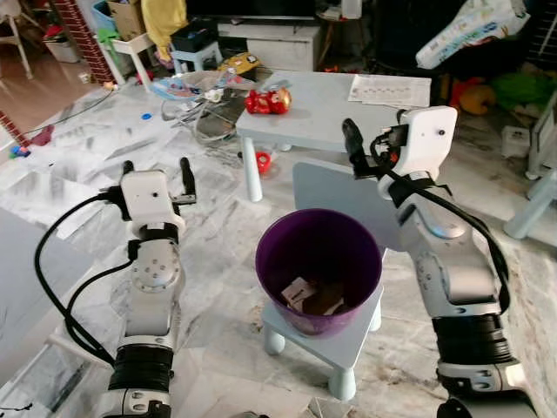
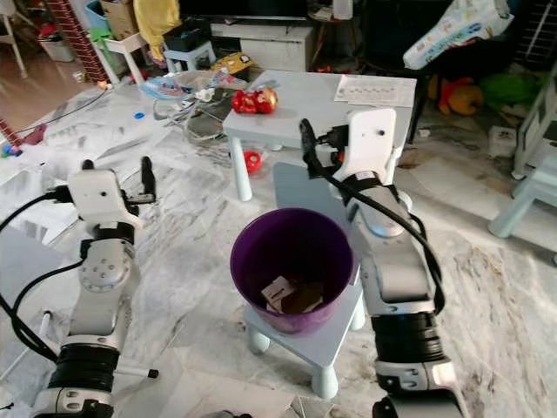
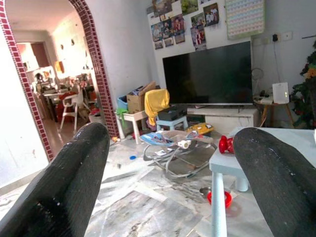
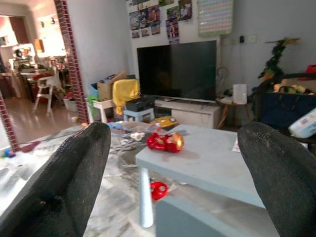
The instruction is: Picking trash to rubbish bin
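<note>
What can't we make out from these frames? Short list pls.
- What the scraps in the purple bin are: small, in shadow in both eye views.
- The print on the sheet of paper on the grey table: too small.
- Floor under the table's far side: hidden by the tabletop.
- Red toy: its far side is out of sight.
- Left gripper and right gripper are open and empty.

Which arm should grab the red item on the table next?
Right, probably. The right gripper hovers open, close to the table and facing the red item; the left gripper is off over the floor.
</note>
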Tool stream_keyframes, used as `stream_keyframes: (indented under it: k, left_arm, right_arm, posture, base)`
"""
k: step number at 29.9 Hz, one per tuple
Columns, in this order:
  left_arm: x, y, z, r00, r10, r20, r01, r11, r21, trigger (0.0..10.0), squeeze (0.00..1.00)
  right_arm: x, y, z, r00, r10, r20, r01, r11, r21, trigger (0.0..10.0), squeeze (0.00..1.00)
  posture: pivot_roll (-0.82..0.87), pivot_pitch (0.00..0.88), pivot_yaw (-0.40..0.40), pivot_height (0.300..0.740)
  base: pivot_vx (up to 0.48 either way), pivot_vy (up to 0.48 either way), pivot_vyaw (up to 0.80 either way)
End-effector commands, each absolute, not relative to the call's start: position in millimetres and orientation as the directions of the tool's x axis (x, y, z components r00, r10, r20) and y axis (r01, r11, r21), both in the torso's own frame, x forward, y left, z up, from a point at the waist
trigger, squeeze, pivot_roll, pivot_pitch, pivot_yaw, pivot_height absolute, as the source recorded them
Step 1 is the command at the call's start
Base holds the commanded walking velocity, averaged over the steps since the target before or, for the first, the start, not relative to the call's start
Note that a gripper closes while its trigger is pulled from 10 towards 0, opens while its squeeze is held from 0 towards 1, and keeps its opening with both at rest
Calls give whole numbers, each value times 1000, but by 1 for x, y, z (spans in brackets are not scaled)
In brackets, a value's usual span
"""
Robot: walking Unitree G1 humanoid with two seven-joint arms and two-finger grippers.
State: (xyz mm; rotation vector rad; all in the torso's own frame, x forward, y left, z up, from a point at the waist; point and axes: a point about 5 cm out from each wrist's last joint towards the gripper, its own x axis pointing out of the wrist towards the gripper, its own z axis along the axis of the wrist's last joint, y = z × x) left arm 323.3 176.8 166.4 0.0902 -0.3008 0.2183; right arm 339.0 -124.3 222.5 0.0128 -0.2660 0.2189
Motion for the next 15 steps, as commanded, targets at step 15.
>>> stream_keyframes:
  k: [15]
  left_arm:
    - [319, 177, 179, 927, 245, 284, -269, 962, 47, 10000, 0]
  right_arm:
    - [343, -128, 216, 944, 193, 269, -194, 981, -24, 10000, 0]
  posture:
    - [-37, 48, 87, 740]
  base:
    - [0, 0, 480]
